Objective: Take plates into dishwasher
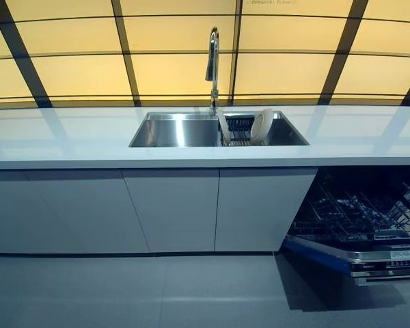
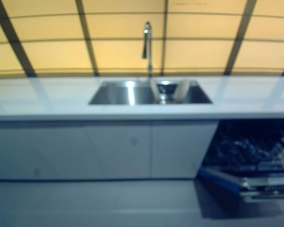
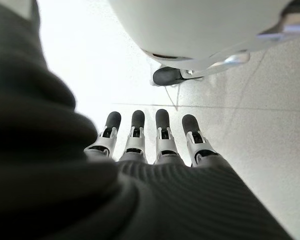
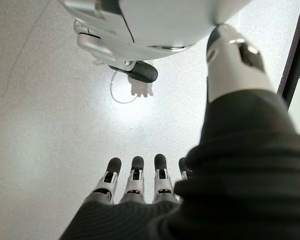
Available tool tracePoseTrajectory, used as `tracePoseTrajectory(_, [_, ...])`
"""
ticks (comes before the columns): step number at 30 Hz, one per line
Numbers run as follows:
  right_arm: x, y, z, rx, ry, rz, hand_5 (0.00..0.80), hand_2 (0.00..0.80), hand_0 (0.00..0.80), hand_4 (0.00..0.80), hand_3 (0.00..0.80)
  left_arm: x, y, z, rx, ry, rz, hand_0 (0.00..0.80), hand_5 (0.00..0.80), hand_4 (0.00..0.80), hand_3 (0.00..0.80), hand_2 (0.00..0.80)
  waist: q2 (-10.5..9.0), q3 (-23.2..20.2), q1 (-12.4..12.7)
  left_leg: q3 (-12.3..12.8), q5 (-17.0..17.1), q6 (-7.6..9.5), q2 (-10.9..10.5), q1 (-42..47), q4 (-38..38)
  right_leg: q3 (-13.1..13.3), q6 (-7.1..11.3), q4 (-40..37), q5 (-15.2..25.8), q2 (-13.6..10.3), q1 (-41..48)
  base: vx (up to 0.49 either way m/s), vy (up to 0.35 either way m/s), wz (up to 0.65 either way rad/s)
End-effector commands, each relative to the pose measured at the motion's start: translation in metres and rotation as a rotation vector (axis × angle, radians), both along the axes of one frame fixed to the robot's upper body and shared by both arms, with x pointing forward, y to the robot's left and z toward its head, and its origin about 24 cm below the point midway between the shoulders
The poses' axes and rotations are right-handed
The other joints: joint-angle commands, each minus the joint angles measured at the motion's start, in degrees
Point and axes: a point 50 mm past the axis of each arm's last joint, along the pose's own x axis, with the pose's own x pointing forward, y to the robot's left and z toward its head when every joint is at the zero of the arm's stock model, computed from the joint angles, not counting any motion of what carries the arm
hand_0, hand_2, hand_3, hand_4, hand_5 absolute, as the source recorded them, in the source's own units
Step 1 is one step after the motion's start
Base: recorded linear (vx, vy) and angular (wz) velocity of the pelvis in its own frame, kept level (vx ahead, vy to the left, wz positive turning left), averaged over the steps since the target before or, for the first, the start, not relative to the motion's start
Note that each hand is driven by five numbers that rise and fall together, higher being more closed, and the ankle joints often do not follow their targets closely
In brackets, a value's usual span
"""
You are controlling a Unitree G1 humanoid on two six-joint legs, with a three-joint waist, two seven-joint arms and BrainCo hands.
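Note:
Two white plates (image 1: 262,125) stand on edge in a dark rack (image 1: 240,130) inside the steel sink (image 1: 174,131), right of the tap. One plate (image 1: 223,127) leans thin and upright, the other faces left. The dishwasher (image 1: 359,225) at the lower right is open, its dark wire rack (image 1: 355,212) pulled out over the lowered door. Neither hand shows in the eye views. My left hand (image 3: 140,145) hangs over the floor with straight fingers and holds nothing. My right hand (image 4: 135,187) also points down at the floor, fingers straight, empty.
A white counter (image 1: 68,137) runs across the view with grey cabinet doors (image 1: 171,208) below. A tall tap (image 1: 212,65) rises behind the sink. Grey floor (image 1: 157,290) lies before the cabinets. The dishwasher door (image 1: 369,263) juts out at the right.

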Motion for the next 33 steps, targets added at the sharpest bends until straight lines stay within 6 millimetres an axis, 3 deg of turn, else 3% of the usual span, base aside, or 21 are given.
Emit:
tracePoseTrajectory(1, [0.010, 0.009, -0.001, 0.014, 0.042, 0.074, 0.000, 0.000, 0.000, 0.000, 0.000, 0.011, -0.011, -0.001, -0.011, 0.003, -0.022, 0.000, 0.000, 0.000, 0.000, 0.000, -0.63, 0.75, 0.04, -2.32, -5.51, 4.52, -5.69, 1.98, 0.17, 2.52, 1.57, 0.23, -4.93, 3.04, 3.30, 0.018, -0.040, 0.00])
tracePoseTrajectory(5, [0.011, 0.006, -0.001, 0.006, 0.061, 0.114, 0.000, 0.000, 0.000, 0.000, 0.000, 0.012, -0.012, -0.001, -0.019, -0.023, 0.108, 0.000, 0.000, 0.000, 0.000, 0.000, -0.83, 0.97, 0.47, -2.90, -5.28, 4.43, -5.52, 2.72, 0.22, 3.46, 1.18, 0.23, -5.10, 3.38, 3.67, 0.049, -0.091, -0.02])
tracePoseTrajectory(6, [0.013, 0.006, 0.000, -0.005, 0.059, 0.140, 0.000, 0.000, 0.000, 0.000, 0.000, 0.013, -0.011, -0.001, -0.016, -0.028, 0.156, 0.000, 0.000, 0.000, 0.000, 0.000, -1.42, 1.17, 0.67, -2.48, -6.43, 4.01, -5.04, 1.79, 3.55, 3.77, 0.68, 0.23, -5.25, 3.28, 3.87, 0.046, -0.142, -0.04])
tracePoseTrajectory(7, [0.017, 0.005, 0.001, -0.010, 0.046, 0.141, 0.000, 0.000, 0.000, 0.000, 0.000, 0.014, -0.010, -0.001, -0.017, -0.036, 0.172, 0.000, 0.000, 0.000, 0.000, 0.000, -2.30, 2.03, 0.91, -1.56, -7.33, 3.80, -4.48, -1.16, 11.20, 4.15, -0.03, 1.17, -5.29, 2.83, 3.61, 0.018, -0.182, -0.04])
tracePoseTrajectory(9, [0.023, 0.003, 0.002, -0.012, 0.036, 0.144, 0.000, 0.000, 0.000, 0.000, 0.000, 0.014, -0.009, -0.001, -0.015, -0.047, 0.184, 0.000, 0.000, 0.000, 0.000, 0.000, -3.08, 4.02, 1.38, -1.69, -5.19, 3.26, -3.00, -8.77, 25.24, 4.54, -1.60, 2.70, -5.06, 3.03, 2.82, -0.054, -0.168, -0.04])
tracePoseTrajectory(11, [0.028, -0.002, 0.004, -0.027, 0.030, 0.156, 0.000, 0.000, 0.000, 0.000, 0.000, 0.010, -0.007, -0.001, -0.014, -0.044, 0.213, 0.000, 0.000, 0.000, 0.000, 0.000, -2.65, 6.67, 2.18, -2.83, -1.88, 2.93, -1.98, -18.51, 40.30, 4.37, -3.27, 4.45, -4.74, 3.99, 1.95, -0.065, -0.128, -0.20])
tracePoseTrajectory(12, [0.029, -0.005, 0.005, -0.035, 0.032, 0.157, 0.000, 0.000, 0.000, 0.000, 0.000, 0.007, -0.007, -0.001, -0.013, -0.026, 0.219, 0.000, 0.000, 0.000, 0.000, 0.000, -2.25, 7.58, 2.44, -3.43, -1.23, 2.94, -2.22, -20.66, 41.86, 4.69, -3.49, 4.94, -4.70, 4.29, 1.99, 0.001, 0.006, -0.16])
tracePoseTrajectory(13, [0.029, -0.006, 0.005, -0.039, 0.034, 0.152, 0.000, 0.000, 0.000, 0.000, 0.000, 0.001, -0.008, -0.002, -0.011, -0.004, 0.233, 0.000, 0.000, 0.000, 0.000, 0.000, -1.52, 8.43, 2.84, -4.57, 0.92, 2.14, -4.97, -21.71, 36.06, 5.41, -2.88, 5.35, -4.49, 4.47, 2.18, 0.115, 0.094, -0.10])
tracePoseTrajectory(14, [0.029, -0.008, 0.006, -0.039, 0.032, 0.141, 0.000, 0.000, 0.000, 0.000, 0.000, -0.008, -0.007, -0.003, -0.004, 0.025, 0.249, 0.000, 0.000, 0.000, 0.000, 0.000, -0.86, 9.07, 3.00, -4.13, 3.63, 1.23, -5.92, -21.05, 27.42, 6.28, -2.46, 6.20, -4.96, 4.95, 2.51, 0.157, 0.109, -0.11])
tracePoseTrajectory(16, [0.027, -0.010, 0.006, -0.034, 0.026, 0.108, 0.000, 0.000, 0.000, 0.000, 0.000, -0.019, -0.006, -0.004, -0.003, 0.059, 0.260, 0.000, 0.000, 0.000, 0.000, 0.000, -0.11, 9.20, 2.67, -3.59, 7.33, 0.13, -5.76, -18.85, 15.99, 6.17, -2.30, 7.13, -6.44, 5.71, 3.18, 0.246, 0.085, -0.21])
tracePoseTrajectory(17, [0.026, -0.010, 0.005, -0.032, 0.026, 0.100, 0.000, 0.000, 0.000, 0.000, 0.000, -0.021, -0.005, -0.004, -0.005, 0.066, 0.264, 0.000, 0.000, 0.000, 0.000, 0.000, 0.27, 9.15, 2.65, -4.81, 9.21, -0.59, -5.99, -18.20, 11.24, 6.24, -2.15, 7.40, -6.68, 6.12, 3.52, 0.321, 0.117, -0.14])
tracePoseTrajectory(18, [0.022, -0.010, 0.005, -0.024, 0.030, 0.086, 0.000, 0.000, 0.000, 0.000, 0.000, -0.029, -0.007, -0.004, -0.010, 0.084, 0.273, 0.000, 0.000, 0.000, 0.000, 0.000, 0.80, 9.01, 2.84, -7.62, 11.62, -1.45, -6.57, -17.68, 4.62, 7.31, -1.97, 7.37, -7.30, 6.83, 4.83, 0.303, 0.123, -0.06])
tracePoseTrajectory(19, [0.020, -0.009, 0.004, -0.015, 0.034, 0.077, 0.000, 0.000, 0.000, 0.000, 0.000, -0.033, -0.008, -0.005, -0.013, 0.098, 0.282, 0.000, 0.000, 0.000, 0.000, 0.000, 1.13, 8.65, 3.01, -10.24, 11.37, -1.71, -7.10, -17.95, 0.17, 7.99, -1.74, 7.31, -7.67, 7.27, 5.72, 0.445, 0.183, 0.02])
tracePoseTrajectory(20, [0.015, -0.011, 0.004, -0.015, 0.037, 0.042, 0.000, 0.000, 0.000, 0.000, 0.000, -0.038, -0.013, -0.006, -0.019, 0.123, 0.282, 0.000, 0.000, 0.000, 0.000, 0.000, 1.24, 8.01, 3.15, -10.35, 10.22, -1.13, -7.66, -18.02, 0.17, 9.44, -1.60, 7.14, -8.93, 7.37, 7.17, 0.338, 0.148, 0.01])
tracePoseTrajectory(23, [0.015, -0.012, 0.004, -0.017, 0.033, 0.034, 0.000, 0.000, 0.000, 0.000, 0.000, -0.038, -0.011, -0.005, -0.008, 0.133, 0.288, 0.000, 0.000, 0.000, 0.000, 0.000, 0.83, 7.37, 3.08, -8.68, 7.49, 0.28, -7.60, -17.11, 1.84, 10.37, -0.95, 8.26, -10.35, 6.11, 8.13, 0.362, 0.142, -0.25])
tracePoseTrajectory(24, [0.017, -0.008, 0.003, 0.003, 0.020, 0.071, 0.000, 0.000, 0.000, 0.000, 0.000, -0.032, -0.005, -0.004, 0.006, 0.112, 0.283, 0.000, 0.000, 0.000, 0.000, 0.000, -0.12, 6.80, 3.26, -7.54, 4.64, 1.38, -7.50, -16.79, 4.94, 8.96, -0.12, 9.60, -12.03, 4.27, 9.67, 0.477, 0.121, -0.46])
tracePoseTrajectory(26, [0.020, -0.002, 0.002, 0.032, 0.009, 0.133, 0.000, 0.000, 0.000, 0.000, 0.000, -0.021, 0.001, -0.003, 0.029, 0.074, 0.243, 0.000, 0.000, 0.000, 0.000, 0.000, -1.00, 6.07, 3.51, -4.95, 2.24, 2.02, -7.10, -16.51, 7.80, 5.97, 0.56, 10.11, -12.93, 2.29, 10.97, 0.406, 0.084, -0.36])
tracePoseTrajectory(29, [0.030, 0.007, 0.003, 0.046, -0.013, 0.191, 0.000, 0.000, 0.000, 0.000, 0.000, 0.001, 0.006, 0.000, 0.040, 0.008, 0.208, 0.000, 0.000, 0.000, 0.000, 0.000, -1.86, 5.24, 4.42, -4.32, 0.55, 2.54, -7.07, -17.48, 10.56, 3.06, 0.85, 8.86, -12.60, 0.51, 11.72, 0.232, 0.045, -0.15])
tracePoseTrajectory(33, [0.037, 0.009, 0.004, 0.015, -0.008, 0.218, 0.000, 0.000, 0.000, 0.000, 0.000, 0.017, 0.008, 0.003, 0.036, -0.035, 0.156, 0.000, 0.000, 0.000, 0.000, 0.000, -2.44, 4.96, 5.68, -4.63, -0.47, 2.91, -7.33, -20.64, 14.33, 2.35, 1.27, 6.39, -11.55, -0.52, 11.81, 0.153, 0.041, -0.02])
